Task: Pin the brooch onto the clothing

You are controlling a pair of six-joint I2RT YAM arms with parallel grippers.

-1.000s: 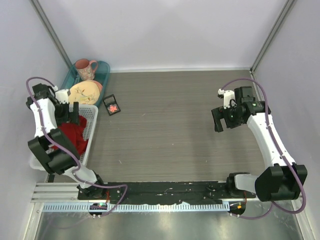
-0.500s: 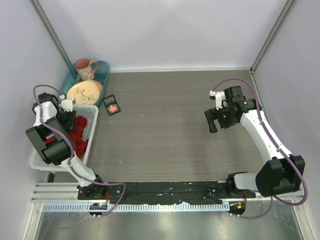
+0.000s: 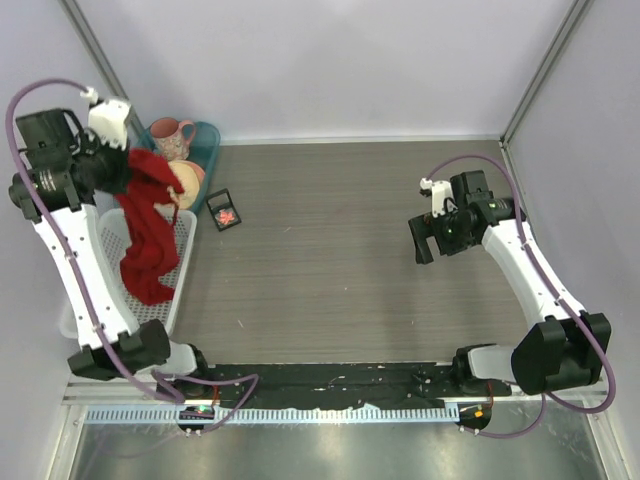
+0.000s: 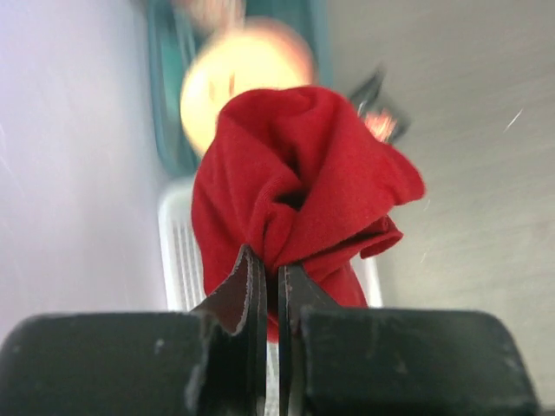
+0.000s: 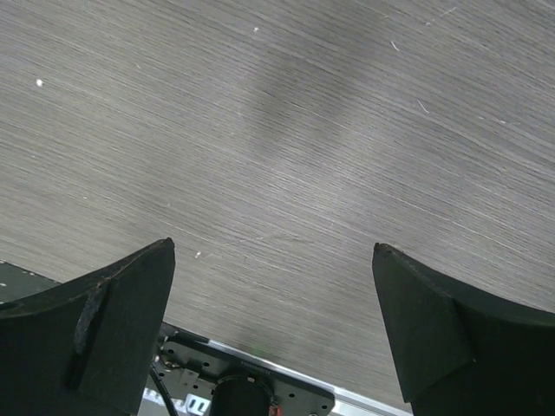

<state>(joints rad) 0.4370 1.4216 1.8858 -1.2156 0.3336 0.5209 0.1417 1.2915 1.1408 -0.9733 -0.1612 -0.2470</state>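
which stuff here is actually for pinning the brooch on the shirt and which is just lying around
For the job: red T-shirt, gripped by the left gripper; pink brooch, in the black box.
Lying about: pink mug, teal tray, pale yellow round thing, white basket.

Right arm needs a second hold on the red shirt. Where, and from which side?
Probably take the red shirt by its drooping lower end, coming in from the open table side. It hangs bunched from the left gripper, its tail at the white basket, which blocks the other side. The right gripper is open and free.
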